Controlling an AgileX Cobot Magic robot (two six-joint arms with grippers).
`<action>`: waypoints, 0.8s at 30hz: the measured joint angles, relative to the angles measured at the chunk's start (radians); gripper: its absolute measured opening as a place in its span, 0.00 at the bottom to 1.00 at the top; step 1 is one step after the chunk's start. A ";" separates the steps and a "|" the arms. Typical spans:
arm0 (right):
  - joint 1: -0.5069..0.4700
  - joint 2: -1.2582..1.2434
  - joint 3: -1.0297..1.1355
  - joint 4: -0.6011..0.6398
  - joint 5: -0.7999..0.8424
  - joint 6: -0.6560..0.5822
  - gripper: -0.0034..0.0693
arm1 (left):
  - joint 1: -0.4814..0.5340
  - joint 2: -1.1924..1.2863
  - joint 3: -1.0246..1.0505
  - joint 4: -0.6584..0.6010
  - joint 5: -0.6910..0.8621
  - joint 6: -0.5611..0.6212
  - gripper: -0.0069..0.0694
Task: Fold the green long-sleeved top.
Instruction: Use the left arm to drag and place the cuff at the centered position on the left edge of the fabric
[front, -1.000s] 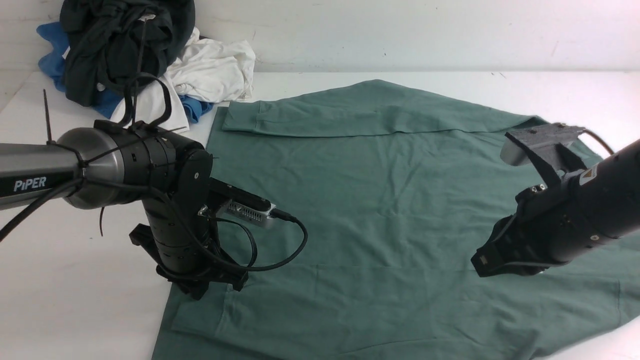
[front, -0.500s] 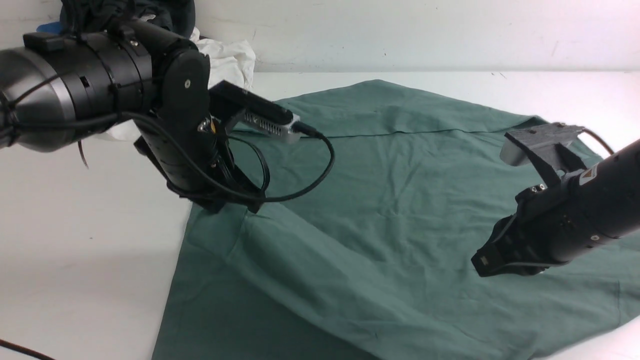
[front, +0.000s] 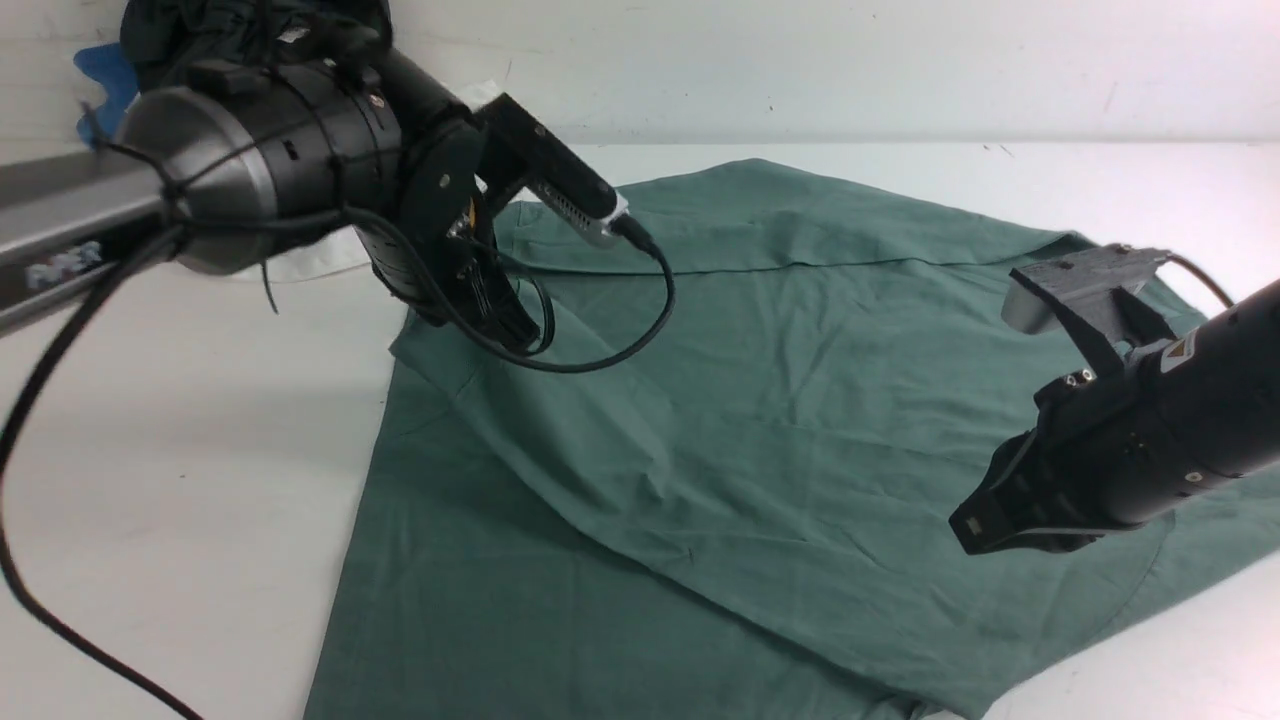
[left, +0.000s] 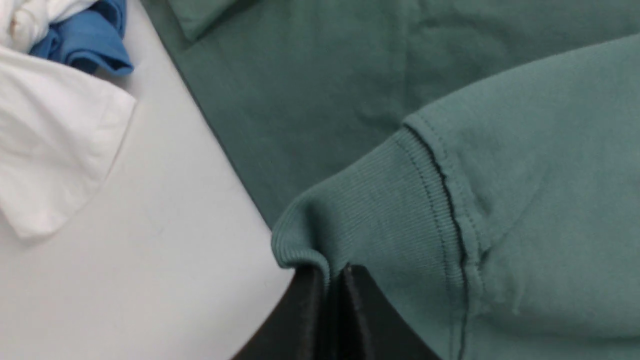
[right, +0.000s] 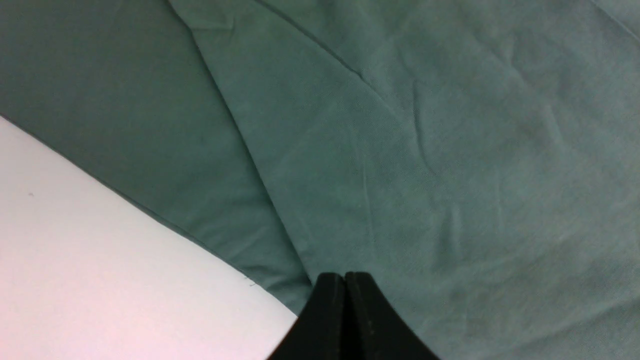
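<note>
The green long-sleeved top (front: 780, 400) lies spread over the white table, one sleeve folded across its far edge. My left gripper (front: 515, 335) is shut on the ribbed cuff (left: 370, 210) of the near sleeve and holds it lifted above the top's left side. That sleeve runs in a raised diagonal band toward the front right. In the left wrist view the cuff is pinched between the left gripper (left: 334, 272) fingers. My right gripper (front: 975, 525) hovers shut above the top's right part, with nothing between its fingers in the right wrist view (right: 345, 277).
A heap of other clothes sits at the back left corner: a dark garment (front: 250, 25), blue cloth (left: 85, 40) and white cloth (left: 50, 140). Bare white table (front: 190, 480) shows left of the top. A wall closes off the back.
My left gripper has risen and moved toward the back with the cuff, dragging the sleeve diagonally across the top's body. The right arm has hardly moved.
</note>
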 joint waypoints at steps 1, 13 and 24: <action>0.000 0.000 0.000 0.000 0.000 0.000 0.03 | 0.000 0.012 0.000 0.013 -0.003 -0.003 0.11; 0.000 0.000 0.000 -0.003 -0.013 -0.002 0.03 | 0.013 0.164 0.000 0.325 -0.063 -0.337 0.14; 0.000 0.000 0.000 -0.003 -0.034 -0.002 0.03 | 0.098 0.169 -0.069 0.229 -0.077 -0.357 0.45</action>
